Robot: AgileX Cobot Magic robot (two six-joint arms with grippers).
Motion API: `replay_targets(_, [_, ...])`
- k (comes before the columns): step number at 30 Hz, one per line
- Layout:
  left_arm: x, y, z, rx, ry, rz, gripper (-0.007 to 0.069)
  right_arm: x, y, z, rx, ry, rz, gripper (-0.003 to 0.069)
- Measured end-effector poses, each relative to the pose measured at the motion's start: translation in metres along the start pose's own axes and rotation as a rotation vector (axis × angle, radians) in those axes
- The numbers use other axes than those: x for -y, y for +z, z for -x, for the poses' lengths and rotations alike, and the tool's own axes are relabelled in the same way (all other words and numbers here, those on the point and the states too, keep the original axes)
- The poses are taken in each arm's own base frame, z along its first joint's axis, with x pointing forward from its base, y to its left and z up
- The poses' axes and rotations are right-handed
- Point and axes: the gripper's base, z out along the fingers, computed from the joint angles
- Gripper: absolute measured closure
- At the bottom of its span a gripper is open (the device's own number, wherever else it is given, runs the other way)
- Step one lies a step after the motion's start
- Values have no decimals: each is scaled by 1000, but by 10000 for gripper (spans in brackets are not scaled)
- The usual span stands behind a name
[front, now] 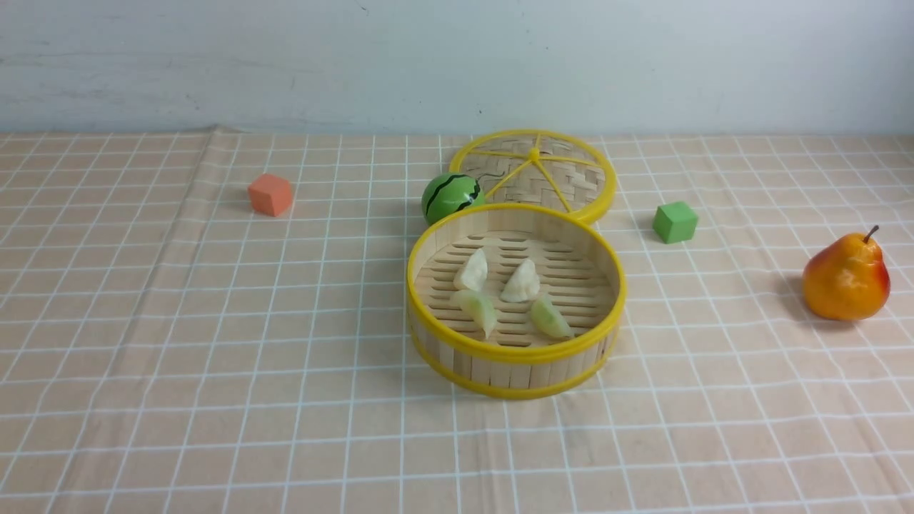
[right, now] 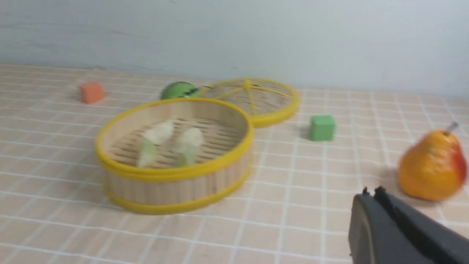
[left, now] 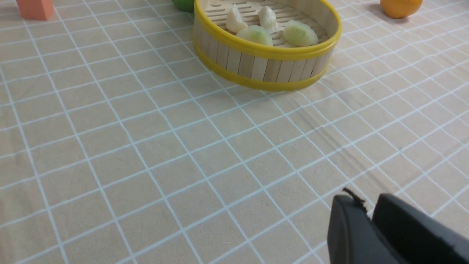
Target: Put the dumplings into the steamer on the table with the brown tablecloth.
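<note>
Inside the bamboo steamer (front: 515, 368) lie four dumplings (front: 550, 318), two whitish, two pale green; the woven lid (front: 571, 171) is behind it; left gripper (left: 369, 216) jaws are narrowly parted, right gripper (right: 373, 196) jaws closed.

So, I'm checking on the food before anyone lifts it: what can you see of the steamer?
The steamer is a round, open basket, apparently bamboo, with pale slatted sides, yellow bands at top and bottom, and a slotted floor. It sits upright on the checked tablecloth, looking undamaged. Four dumplings lie inside, two whitish and two pale green. Neither gripper touches it.
</note>
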Motion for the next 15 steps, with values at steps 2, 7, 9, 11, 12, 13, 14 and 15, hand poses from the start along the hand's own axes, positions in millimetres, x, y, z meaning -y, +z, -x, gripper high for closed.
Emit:
replay_targets(2, [0, 0, 0, -1, 0, 0, 530, 5, -2, -13, -13, 22, -65, 670])
replay_targets(7, [0, 0, 0, -1, 0, 0, 530, 12, -2, -44, -101, 146, -173, 670])
replay_targets(9, [0, 0, 0, -1, 0, 0, 526, 14, -1, -60, -168, 176, -201, 670])
replay_targets(11, [0, 0, 0, -1, 0, 0, 523, 15, -1, -60, -166, 176, -204, 670])
replay_targets(12, [0, 0, 0, -1, 0, 0, 522, 15, -1, -60, -169, 161, -209, 670])
replay_targets(13, [0, 0, 0, -1, 0, 0, 520, 16, -1, -61, -173, 148, -213, 670])
replay_targets(14, [0, 0, 0, -1, 0, 0, 519, 16, -1, -61, -177, 142, -216, 670])
replay_targets(15, [0, 0, 0, -1, 0, 0, 517, 16, -1, -61, -181, 137, -218, 670])
